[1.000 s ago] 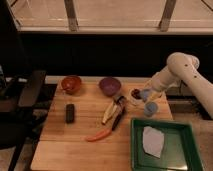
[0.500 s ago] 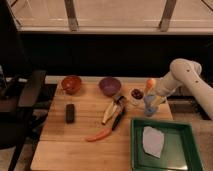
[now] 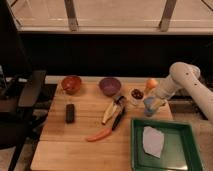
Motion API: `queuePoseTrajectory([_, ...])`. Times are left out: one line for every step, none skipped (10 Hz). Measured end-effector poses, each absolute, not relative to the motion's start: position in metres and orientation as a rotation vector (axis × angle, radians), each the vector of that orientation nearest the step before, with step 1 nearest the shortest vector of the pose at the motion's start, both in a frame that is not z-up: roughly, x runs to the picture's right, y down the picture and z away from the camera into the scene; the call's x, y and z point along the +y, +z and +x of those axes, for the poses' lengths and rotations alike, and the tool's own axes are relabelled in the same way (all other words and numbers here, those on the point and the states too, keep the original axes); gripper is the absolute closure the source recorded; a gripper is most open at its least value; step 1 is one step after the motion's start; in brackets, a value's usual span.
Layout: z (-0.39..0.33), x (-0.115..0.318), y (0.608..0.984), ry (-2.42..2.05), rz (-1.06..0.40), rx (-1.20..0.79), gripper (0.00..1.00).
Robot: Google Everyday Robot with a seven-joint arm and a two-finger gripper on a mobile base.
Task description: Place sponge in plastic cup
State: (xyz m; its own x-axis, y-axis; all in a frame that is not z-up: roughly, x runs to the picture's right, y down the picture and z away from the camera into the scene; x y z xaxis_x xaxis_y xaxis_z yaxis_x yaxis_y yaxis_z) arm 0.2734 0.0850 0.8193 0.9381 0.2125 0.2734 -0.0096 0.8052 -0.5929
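We cannot tell how the jaws stand. Our gripper hangs near the tabletop's right edge, right at a light blue shape, the sponge and cup reading as one blur, with the green tray just in front. To do this well, we centre the sponge over the cup's mouth, lower straight, then let go.

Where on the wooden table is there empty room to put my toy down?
Bare wood lies at the front left, between the black block, the carrot and the green tray. The back right is crowded: the gripper hangs by the blue cup, beside the clear cup, the purple bowl and the banana.
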Motion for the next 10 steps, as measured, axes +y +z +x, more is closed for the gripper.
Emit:
queuePoseTrajectory([0.273, 0.087, 0.821, 0.125, -0.631, -0.340, 0.20])
queuePoseTrajectory([0.273, 0.091, 0.822, 0.130, -0.637, -0.341, 0.20])
queuePoseTrajectory([0.274, 0.094, 0.823, 0.138, -0.642, -0.338, 0.20])
queuePoseTrajectory([0.277, 0.094, 0.823, 0.144, -0.642, -0.333, 0.20])
queuePoseTrajectory([0.280, 0.094, 0.821, 0.148, -0.640, -0.327, 0.20])
queuePoseTrajectory([0.282, 0.094, 0.819, 0.150, -0.639, -0.322, 0.20])
queuePoseTrajectory([0.284, 0.092, 0.816, 0.150, -0.634, -0.317, 0.20])
queuePoseTrajectory([0.287, 0.087, 0.811, 0.147, -0.625, -0.308, 0.20])
queuePoseTrajectory([0.289, 0.079, 0.803, 0.143, -0.610, -0.301, 0.20])
queuePoseTrajectory([0.290, 0.067, 0.791, 0.131, -0.589, -0.300, 0.20])
